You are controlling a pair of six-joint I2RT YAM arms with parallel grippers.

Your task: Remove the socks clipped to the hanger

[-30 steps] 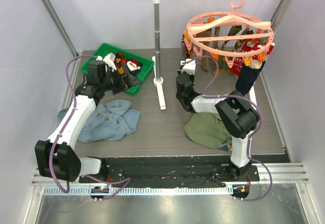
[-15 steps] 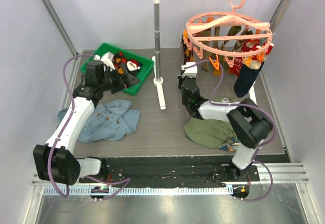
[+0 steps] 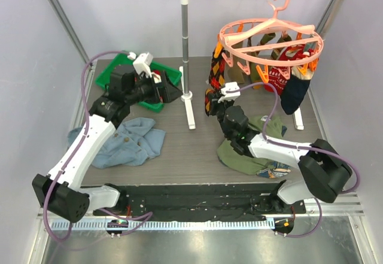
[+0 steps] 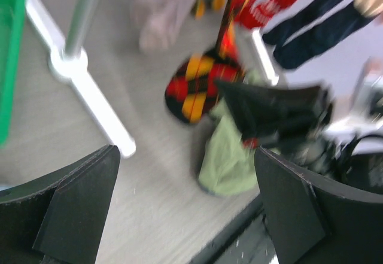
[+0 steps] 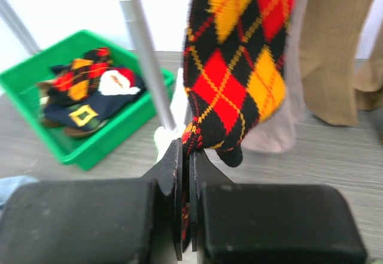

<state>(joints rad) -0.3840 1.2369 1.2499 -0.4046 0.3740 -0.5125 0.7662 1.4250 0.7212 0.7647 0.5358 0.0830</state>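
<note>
The salmon-pink hanger [image 3: 272, 33] hangs by its hook from the rail. Several socks are clipped around its ring, among them a red patterned one [image 3: 280, 75], a navy one [image 3: 294, 93] and a black-red-yellow argyle sock [image 3: 214, 81] on the left side. My right gripper [image 5: 189, 150] is shut on the middle of the argyle sock [image 5: 239, 54], which stretches up from the jaws; from above, the gripper [image 3: 220, 103] sits just under that sock. My left gripper [image 3: 172, 89] hovers open and empty above the bin's right end, its fingers [image 4: 78, 210] wide apart.
A green bin [image 3: 106, 75] at the back left holds loose socks [image 5: 90, 93]. The rail stand's pole [image 3: 185, 42] and white foot [image 4: 96, 105] stand between bin and hanger. A blue denim garment [image 3: 128, 141] lies at the left, an olive garment [image 3: 248, 150] under the right arm.
My right gripper closed on the argyle sock's middle and drew back toward the near edge, pulling on the sock. The hanger swung slightly. My left arm rose from the bin and turned right.
</note>
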